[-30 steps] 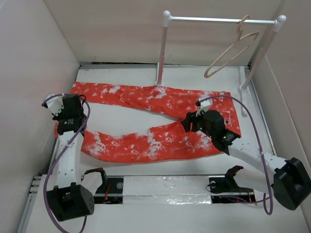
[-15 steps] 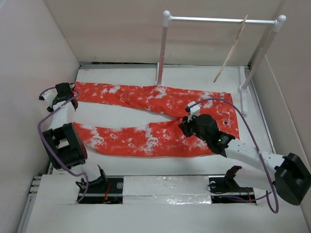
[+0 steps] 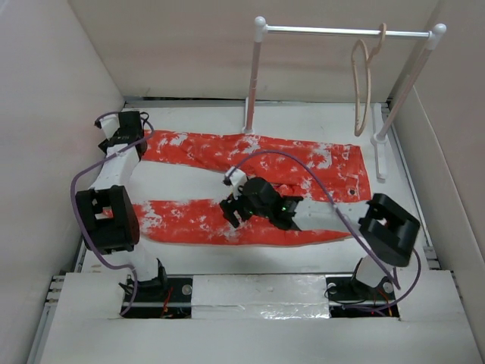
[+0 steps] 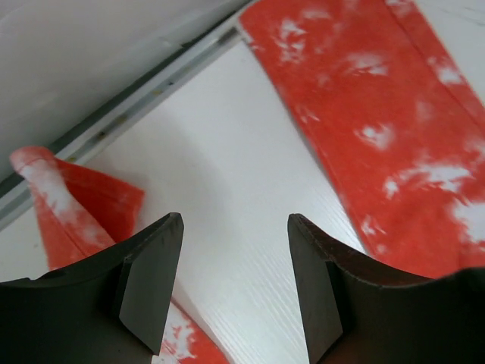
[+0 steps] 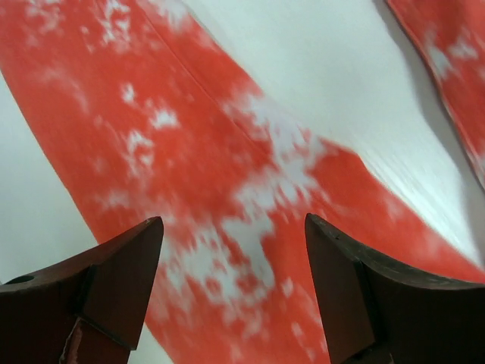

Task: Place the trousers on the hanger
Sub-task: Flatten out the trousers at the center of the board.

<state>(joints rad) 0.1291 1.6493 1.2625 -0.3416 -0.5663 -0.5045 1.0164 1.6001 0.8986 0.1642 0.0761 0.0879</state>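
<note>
Jaws wide apart, empty, on both: left gripper over table, right gripper over trousers.

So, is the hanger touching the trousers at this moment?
Apart. The top view shows the hanger hanging from the white rail, while the trousers lie flat on the table below, with a bare strip between them.

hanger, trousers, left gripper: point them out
hanger (image 3: 367, 83), top external view, its hanging arm
trousers (image 3: 212, 148), top external view, the far leg
left gripper (image 4: 235, 226), left wrist view, midway between its open fingertips
</note>
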